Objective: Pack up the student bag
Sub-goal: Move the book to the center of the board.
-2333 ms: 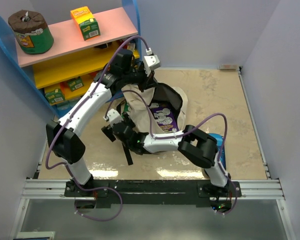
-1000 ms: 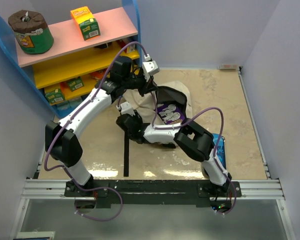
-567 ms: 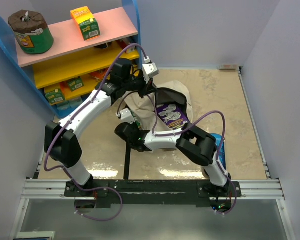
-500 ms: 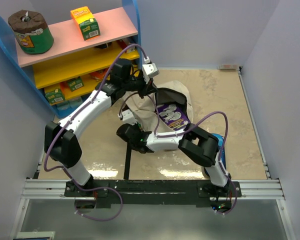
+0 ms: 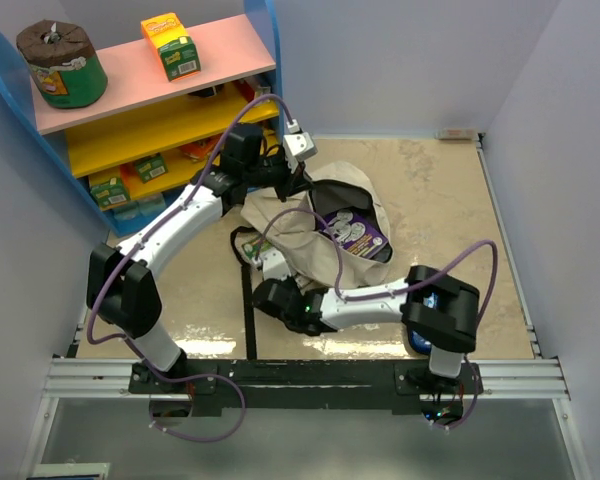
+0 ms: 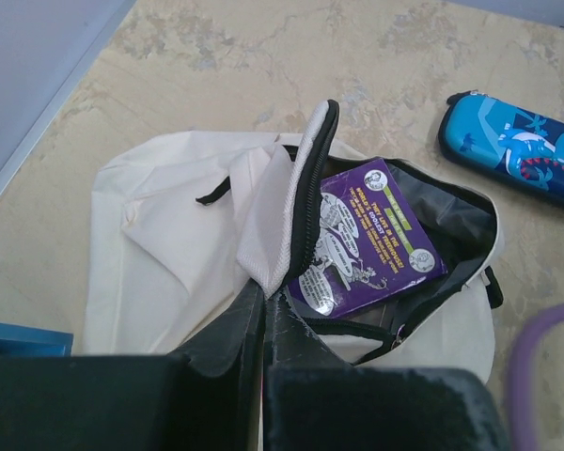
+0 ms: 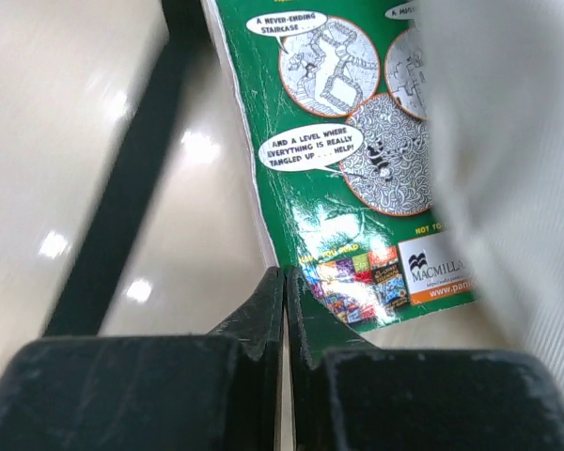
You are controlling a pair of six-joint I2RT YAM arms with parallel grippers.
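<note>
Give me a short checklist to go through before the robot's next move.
1. The bag is held open: ok, the left gripper is shut on its flap.
2. The purple book is in the bag: ok.
3. Grip on the green book: ok, the right gripper is shut on its corner.
4. Green book free of the bag: not ok, cloth overlaps it.
5. The pencil case is packed: not ok, it lies on the table.
6. Room in the bag for more: cannot tell.

Marbled beige table (image 5: 460, 200) under cream student bag (image 5: 280, 222); blue pencil case (image 6: 517, 150); green book (image 7: 348, 141)
</note>
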